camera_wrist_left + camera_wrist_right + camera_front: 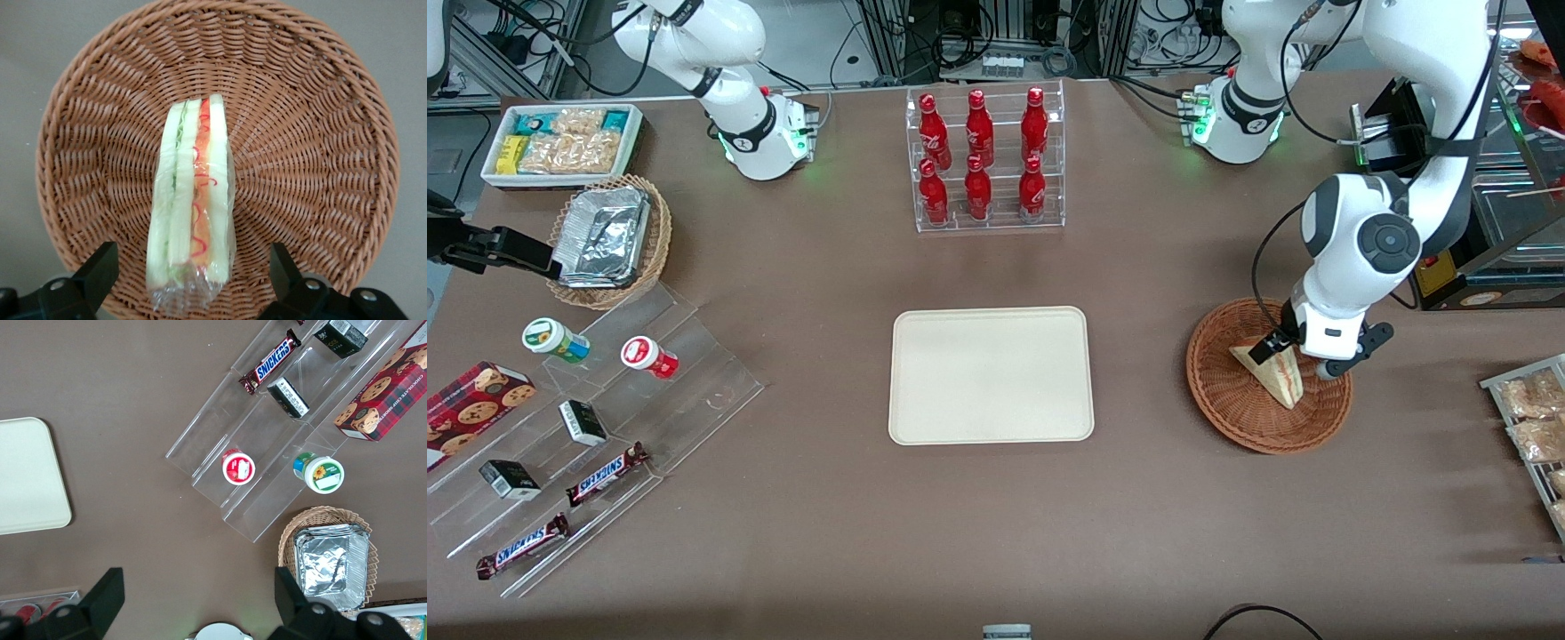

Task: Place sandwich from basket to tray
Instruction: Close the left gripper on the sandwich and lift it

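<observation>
Sandwich [193, 207] lies in the middle of the reddish-brown basket [320, 120], wrapped in clear film, with its cut edge turned up so the red, pink and green layers show. The gripper [190, 280] of the left arm hangs just above the basket, and its two fingers [100, 267] are spread wide, one on each side of the sandwich, without touching it. In the front view the gripper [1303, 360] is low over the sandwich [1272, 373], and the basket [1227, 391] stands on the brown tabletop [996, 533] toward the working arm's end. The cream-white tray [991, 375] lies flat at the middle of the tabletop, well apart from the basket. A clear rack of red bottles [984, 156] stands farther from the front camera than the tray.
</observation>
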You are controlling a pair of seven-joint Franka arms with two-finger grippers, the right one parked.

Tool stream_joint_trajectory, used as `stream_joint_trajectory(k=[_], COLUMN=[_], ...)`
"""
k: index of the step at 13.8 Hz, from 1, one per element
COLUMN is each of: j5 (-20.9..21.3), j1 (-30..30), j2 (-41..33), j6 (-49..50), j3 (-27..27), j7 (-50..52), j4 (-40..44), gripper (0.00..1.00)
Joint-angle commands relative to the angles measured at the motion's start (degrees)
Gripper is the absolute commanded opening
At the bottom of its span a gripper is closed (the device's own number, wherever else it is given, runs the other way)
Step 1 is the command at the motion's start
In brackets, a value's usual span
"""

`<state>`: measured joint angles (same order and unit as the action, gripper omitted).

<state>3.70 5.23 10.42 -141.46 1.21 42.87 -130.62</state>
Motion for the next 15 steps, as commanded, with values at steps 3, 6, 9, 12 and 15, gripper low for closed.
stream_joint_trajectory(k=[3, 6, 9, 12, 15], j5=[0.87, 1.13, 1.39, 2.27, 2.19], j1=[0.57, 0.49, 0.57, 1.62, 5.31], j2=[1.97, 2.23, 1.36, -3.98, -7.43], j6=[-2.77, -2.68, -1.89, 5.99, 16.27], j3=[-0.42, -0.42, -0.51, 0.02, 2.55], j7=[1.51, 1.78, 1.34, 0.99, 1.69], j4=[-0.34, -0.43, -0.34, 0.63, 5.35], gripper=[0.94, 0.19, 0.00, 0.00, 0.00])
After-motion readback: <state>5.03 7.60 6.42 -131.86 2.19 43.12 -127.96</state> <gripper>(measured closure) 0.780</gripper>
